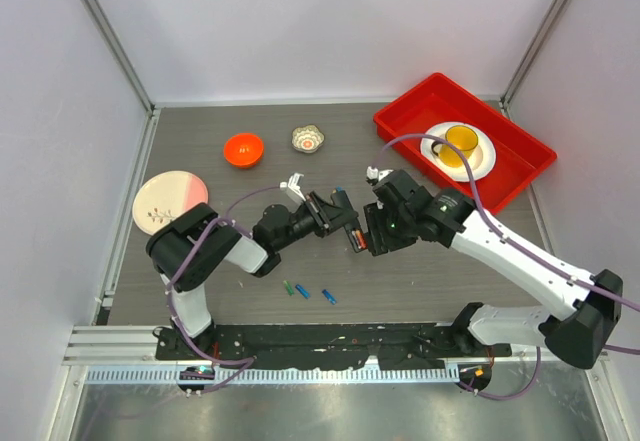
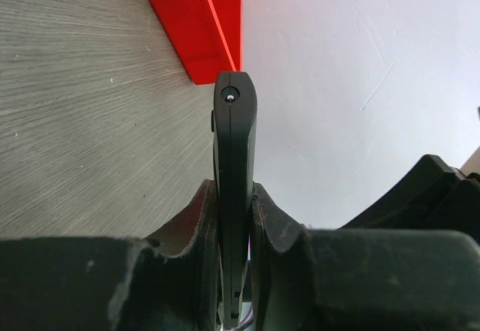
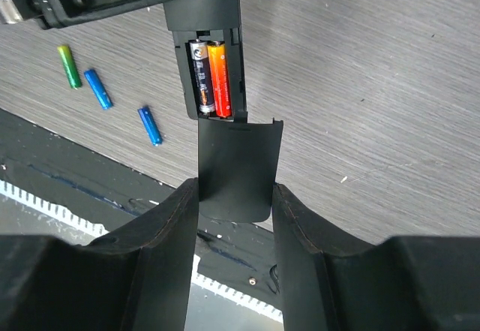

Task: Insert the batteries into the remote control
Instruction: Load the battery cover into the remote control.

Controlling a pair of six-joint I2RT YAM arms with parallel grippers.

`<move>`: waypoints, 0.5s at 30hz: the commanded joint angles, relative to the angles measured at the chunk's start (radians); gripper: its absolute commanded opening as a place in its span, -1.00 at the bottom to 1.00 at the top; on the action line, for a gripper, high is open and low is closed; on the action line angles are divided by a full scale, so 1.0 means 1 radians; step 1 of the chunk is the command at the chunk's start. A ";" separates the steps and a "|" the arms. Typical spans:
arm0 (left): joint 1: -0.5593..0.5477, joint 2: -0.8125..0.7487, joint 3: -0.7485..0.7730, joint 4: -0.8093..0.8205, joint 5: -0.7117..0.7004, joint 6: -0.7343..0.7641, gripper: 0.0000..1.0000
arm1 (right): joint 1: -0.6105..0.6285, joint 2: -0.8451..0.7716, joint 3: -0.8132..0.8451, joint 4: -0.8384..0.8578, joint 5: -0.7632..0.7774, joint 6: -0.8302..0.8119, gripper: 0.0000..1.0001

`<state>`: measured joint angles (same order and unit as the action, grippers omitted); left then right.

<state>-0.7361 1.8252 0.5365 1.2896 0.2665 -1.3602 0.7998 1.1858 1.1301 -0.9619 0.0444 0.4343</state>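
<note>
The left fingers [image 2: 196, 222] are pressed together on the slim black plastic remote control [image 2: 234, 143], and they hold it on its edge above the grey wood-grain surface [image 2: 90, 106]. The battery compartment of the remote is open toward the right wrist camera. Inside it, a black battery [image 3: 199, 76] and an orange battery [image 3: 217, 76] lie side by side. The right fingers [image 3: 166, 233] are clamped on the two sides of the flat black battery cover [image 3: 236, 170]; its upper edge is just at the lower end of the compartment. Loose on the surface, near the bases of the arms, lie a green battery [image 3: 70, 66], a blue battery [image 3: 97, 88] and a second blue battery [image 3: 148, 125]. The red plastic tray [image 1: 400, 121] stands well apart, at the far right.
</note>
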 commanded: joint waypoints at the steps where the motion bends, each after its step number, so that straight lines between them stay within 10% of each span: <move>1: -0.014 0.000 0.023 0.257 -0.035 0.030 -1.00 | 0.009 0.034 0.031 -0.024 -0.031 -0.029 -0.67; 15: -0.036 -0.004 0.023 0.257 -0.026 0.013 -1.00 | 0.029 0.126 0.043 0.046 -0.071 -0.029 -0.68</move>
<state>-0.7639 1.8256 0.5365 1.2896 0.2459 -1.3533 0.8196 1.2987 1.1355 -0.9527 -0.0048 0.4202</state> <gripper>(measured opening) 0.207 0.458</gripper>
